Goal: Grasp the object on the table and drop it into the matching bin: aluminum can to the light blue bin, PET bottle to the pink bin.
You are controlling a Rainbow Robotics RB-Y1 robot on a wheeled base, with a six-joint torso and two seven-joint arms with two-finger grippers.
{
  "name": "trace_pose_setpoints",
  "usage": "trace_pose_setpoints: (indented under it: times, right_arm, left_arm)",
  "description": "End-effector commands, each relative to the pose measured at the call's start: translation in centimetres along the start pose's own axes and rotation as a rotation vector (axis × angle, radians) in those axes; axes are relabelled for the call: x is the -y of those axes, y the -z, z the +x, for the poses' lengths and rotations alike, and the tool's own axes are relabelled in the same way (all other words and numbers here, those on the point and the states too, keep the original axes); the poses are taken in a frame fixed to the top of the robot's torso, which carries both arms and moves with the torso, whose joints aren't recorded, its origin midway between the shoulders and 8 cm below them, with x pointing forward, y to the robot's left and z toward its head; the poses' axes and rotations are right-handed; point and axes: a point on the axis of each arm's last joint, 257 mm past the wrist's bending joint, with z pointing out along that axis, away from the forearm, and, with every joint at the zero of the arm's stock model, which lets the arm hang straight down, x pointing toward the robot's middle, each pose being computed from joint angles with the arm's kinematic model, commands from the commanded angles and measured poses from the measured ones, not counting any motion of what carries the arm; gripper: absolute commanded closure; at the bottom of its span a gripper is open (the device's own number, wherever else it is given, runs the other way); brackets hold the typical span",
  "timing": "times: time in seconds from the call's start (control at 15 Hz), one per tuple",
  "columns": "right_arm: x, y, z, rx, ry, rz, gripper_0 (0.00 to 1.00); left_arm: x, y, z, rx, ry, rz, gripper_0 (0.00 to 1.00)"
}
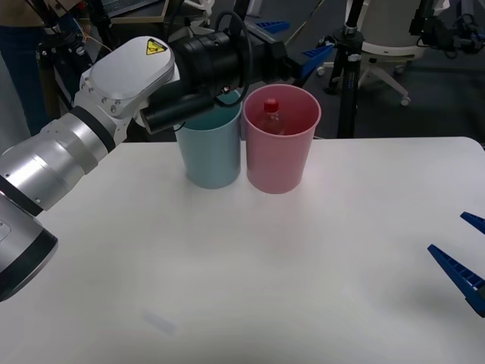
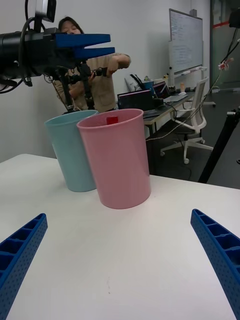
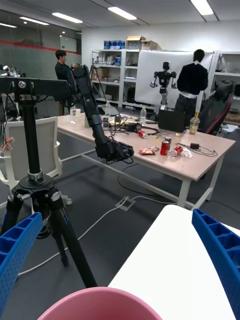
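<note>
1. Right tool (image 1: 464,262) is nearest the front camera, parked low over the near right of the counter (image 1: 318,265); its blue ribbed fingers (image 2: 220,255) are spread apart on nothing. Idle arm, leave it there.
2. PET bottle (image 1: 270,116) sits inside the pink bin (image 1: 279,140), red cap up, just below the rim. The right wrist view confirms the cap (image 2: 112,120) peeking over the pink rim. Sorting looks correct: bottle in pink, not in the light blue bin (image 1: 211,148), which stands just beside, apparently touching at the rim.
3. Left tool (image 2: 82,46) hangs above and behind the two bins, fingers (image 3: 220,250) apart and empty; the pink rim lies directly below it in the left wrist view.
4. Judgement: drop is done; step in hand is clearing the left arm away.
5. To do it well:
   - lift straight up first, then pull back, so the wrist housing (image 1: 212,64), which is close over the light blue bin, does not clip either rim;
   - keep the fingers apart and avoid sweeping sideways at rim height, as both bins look light and could tip;
   - confirm the bottle stays settled before returning to rest.
6. Risk: tripod (image 1: 348,68) behind the counter stands near the arm's retreat path.
</note>
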Motion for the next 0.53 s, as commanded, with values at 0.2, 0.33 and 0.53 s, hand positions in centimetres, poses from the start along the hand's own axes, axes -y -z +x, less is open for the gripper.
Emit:
trace_pose_setpoints:
  times: [0.2, 0.33, 0.53]
  right_arm:
    - [0.0, 0.0, 0.0, 0.000, 0.000, 0.000, 0.00]
    - [0.0, 0.0, 0.0, 0.000, 0.000, 0.000, 0.00]
    - [0.0, 0.0, 0.0, 0.000, 0.000, 0.000, 0.00]
  left_arm:
    - [0.1, 0.0, -0.2, 0.008, 0.003, 0.004, 0.00]
    - [0.1, 0.3, -0.6, 0.012, -0.001, 0.014, 0.00]
    - [-0.2, 1.7, -1.5, 0.021, 0.019, 0.046, 0.00]
